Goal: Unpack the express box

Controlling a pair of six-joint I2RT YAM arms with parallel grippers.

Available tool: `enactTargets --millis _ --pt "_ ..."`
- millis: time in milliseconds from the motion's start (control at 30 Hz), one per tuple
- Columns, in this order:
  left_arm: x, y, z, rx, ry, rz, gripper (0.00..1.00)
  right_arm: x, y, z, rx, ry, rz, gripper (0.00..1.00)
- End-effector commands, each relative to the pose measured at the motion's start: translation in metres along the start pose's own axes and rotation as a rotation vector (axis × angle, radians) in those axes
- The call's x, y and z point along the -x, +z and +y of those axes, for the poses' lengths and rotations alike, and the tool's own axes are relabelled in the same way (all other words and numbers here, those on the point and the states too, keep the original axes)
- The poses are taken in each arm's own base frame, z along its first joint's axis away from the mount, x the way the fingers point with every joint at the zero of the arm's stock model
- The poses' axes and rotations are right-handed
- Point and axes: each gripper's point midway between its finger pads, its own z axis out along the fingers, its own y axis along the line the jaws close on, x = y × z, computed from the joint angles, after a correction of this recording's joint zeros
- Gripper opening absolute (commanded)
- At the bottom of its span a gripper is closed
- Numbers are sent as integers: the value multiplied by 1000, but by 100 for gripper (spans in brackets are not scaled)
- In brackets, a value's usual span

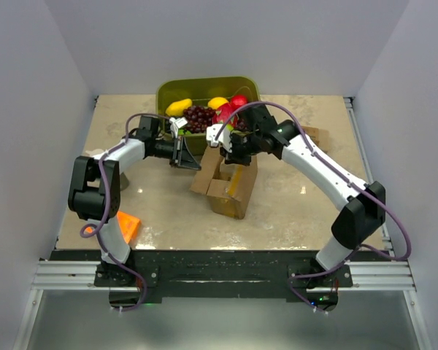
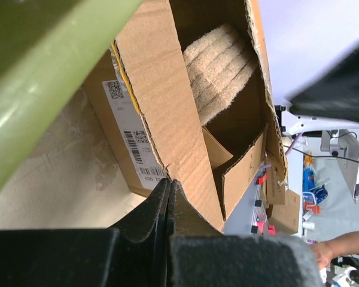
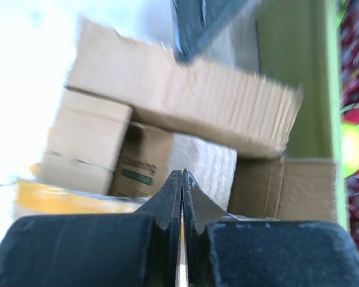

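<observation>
Centrally on the beige marbled table (image 1: 168, 211) sits the brown cardboard express box (image 1: 230, 193), turned at an angle just in front of the olive-green plastic bin (image 1: 204, 89). Its top flaps are folded out. A white barcode label (image 2: 131, 134) runs down 1 side wall.

Inside, the left wrist view shows a pale beige fibrous pad (image 2: 218, 66) lying against the box's wall. The right wrist view shows a smaller cardboard carton with green print (image 3: 137, 170) beside that pad.

The left gripper (image 2: 169, 184) is clenched, its 2 black fingers pressed flat together. Their tips meet the lower corner of the open flap beside the label. Whether any cardboard is nipped between them cannot be told.

The right gripper (image 3: 181, 176) is also clenched tight, with nothing visible in its grasp. It hangs over the box's open mouth, pointing down toward the pad.

The bin holds dark purple grapes (image 1: 198, 117), a yellow fruit (image 1: 178, 106) and a red dragon fruit (image 1: 237, 102). A flat orange box (image 1: 126, 224) lies near the table's front-left edge, beside the left arm.
</observation>
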Motion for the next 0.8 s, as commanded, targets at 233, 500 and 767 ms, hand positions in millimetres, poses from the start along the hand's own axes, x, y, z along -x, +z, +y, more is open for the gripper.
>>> enactTargets --millis 233,500,767 --pt "17 -11 -16 34 134 -48 0 51 -43 -28 -212 93 -118 24" --pt "16 -11 -27 26 182 -46 0 -9 14 -12 8 171 132 57" --pt "13 -10 -30 36 209 -43 0 -60 38 -7 67 215 335 58"
